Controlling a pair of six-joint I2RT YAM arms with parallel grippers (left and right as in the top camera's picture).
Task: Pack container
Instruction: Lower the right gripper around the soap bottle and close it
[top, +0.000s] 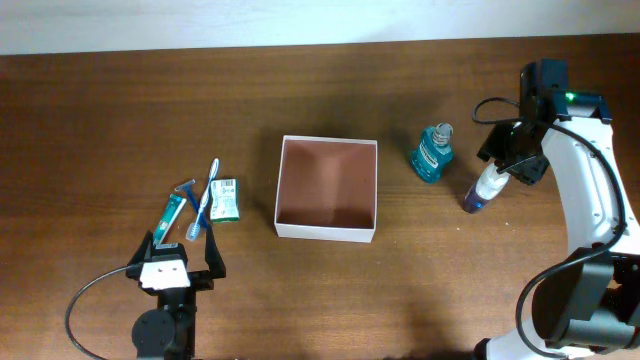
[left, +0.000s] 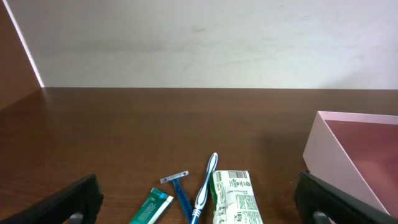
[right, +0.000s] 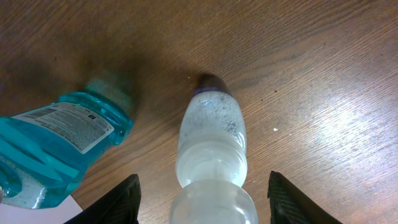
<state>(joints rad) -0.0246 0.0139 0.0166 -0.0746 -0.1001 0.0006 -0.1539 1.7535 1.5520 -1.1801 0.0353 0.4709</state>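
The container (top: 284, 178) is a square white box with a reddish-brown inside, at the table's middle; its left wall shows in the left wrist view (left: 336, 152). A clear bottle with a purple base (top: 484, 188) stands right of it, next to a blue mouthwash bottle (top: 433, 153). My right gripper (top: 512, 160) is open above the clear bottle (right: 211, 149), one finger on each side, not touching. The mouthwash bottle (right: 59, 140) is to its left. My left gripper (top: 178, 262) is open and empty, just in front of a toothpaste tube (left: 151, 208), razor (left: 180, 191), toothbrush (left: 205, 186) and green-white packet (left: 235, 199).
The toiletries lie left of the container: toothpaste tube (top: 172, 215), razor (top: 190, 195), toothbrush (top: 205, 200), packet (top: 225, 199). A pale wall runs along the table's far edge.
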